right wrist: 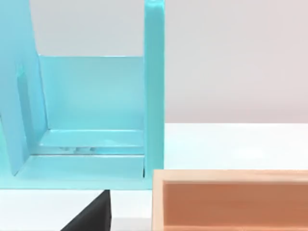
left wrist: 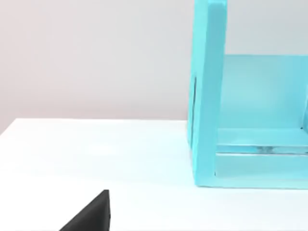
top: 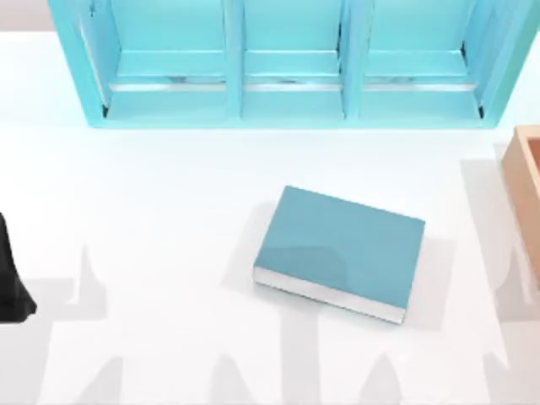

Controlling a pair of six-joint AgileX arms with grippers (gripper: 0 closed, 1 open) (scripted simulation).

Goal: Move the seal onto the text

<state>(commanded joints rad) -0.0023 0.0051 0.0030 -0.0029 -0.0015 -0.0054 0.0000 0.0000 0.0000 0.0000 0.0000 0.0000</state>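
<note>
The text is a flat teal book (top: 342, 249) with white page edges, lying a little right of the table's middle, its top bare. The seal is out of view. My left arm is parked at the table's left edge, a black part of it (top: 10, 278) showing in the top view. A dark piece of my left gripper (left wrist: 91, 214) juts into the left wrist view, over white table. The right wrist view has a matching dark piece of my right gripper (right wrist: 91, 214), low in front of the shelf.
A large teal shelf unit (top: 287, 101) with compartments spans the back of the table. An open tan wooden box (top: 525, 190) stands at the right edge, close in front of the right wrist camera (right wrist: 231, 199). White tabletop surrounds the book.
</note>
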